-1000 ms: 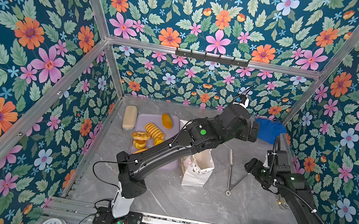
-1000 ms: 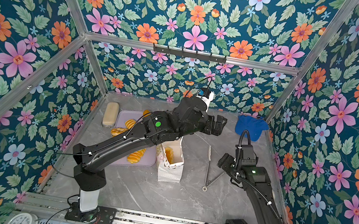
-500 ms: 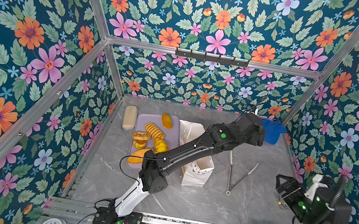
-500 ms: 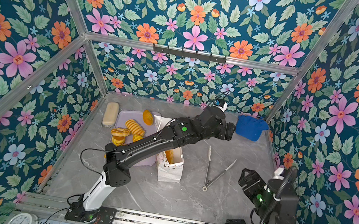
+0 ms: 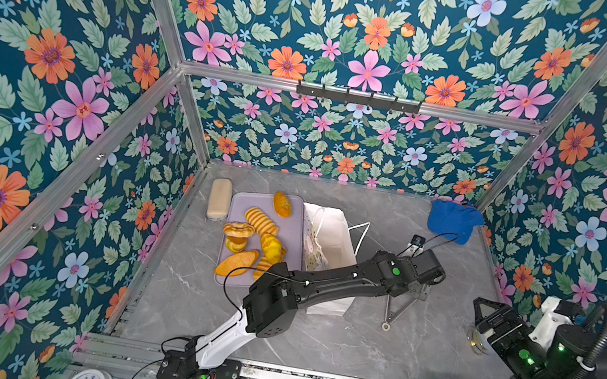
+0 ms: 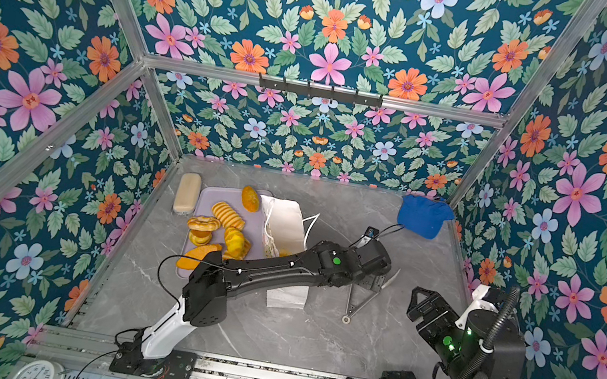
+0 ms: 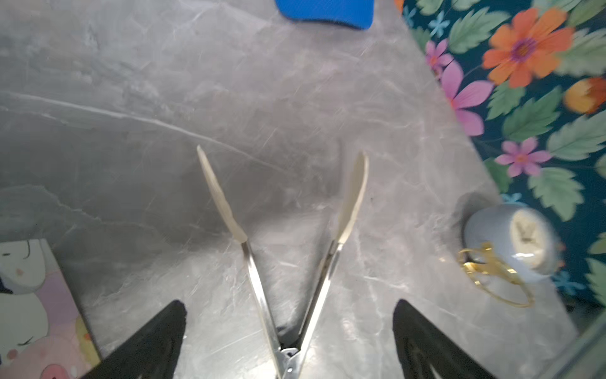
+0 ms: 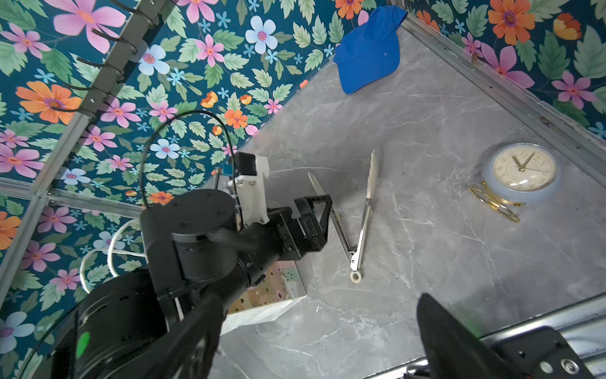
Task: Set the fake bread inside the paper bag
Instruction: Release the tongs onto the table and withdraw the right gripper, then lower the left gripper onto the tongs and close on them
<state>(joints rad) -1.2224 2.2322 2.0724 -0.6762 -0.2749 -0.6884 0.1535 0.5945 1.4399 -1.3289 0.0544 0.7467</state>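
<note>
Since a moment ago the left arm has swung back from the far wall and now stretches across the paper bag (image 5: 331,237). Its left gripper (image 5: 420,291) hangs over the tongs (image 5: 394,308) at the bag's 3 o'clock, and the right gripper (image 5: 483,310) has drawn off toward 4 o'clock, spread and empty. In both top views the fake bread (image 6: 223,227) lies on the lilac tray (image 6: 207,199) at the bag's 9 o'clock, none of it gripped. The left wrist view shows the black fingers (image 7: 154,341) spread wide and straddling the tongs (image 7: 260,288), which lie in an open V with the hinge about midway between them, apparently untouched. The step looks like picking up the tongs. It would go best with a straight descent, centred on the steel arms just ahead of the hinge, then a slow close so that both arms gather evenly. The grey marbled table (image 7: 164,98) looks smooth and slick, so a lopsided touch could skid or pivot the tongs. In the right wrist view the left gripper (image 8: 314,223) sits over one tong arm. A clock (image 8: 521,174) lies beyond the tongs by the wall, and the blue cap (image 8: 370,49) sits in the far corner. Floral walls close in on three sides, so lifting straight up before swinging toward 9 o'clock seems wise.
</note>
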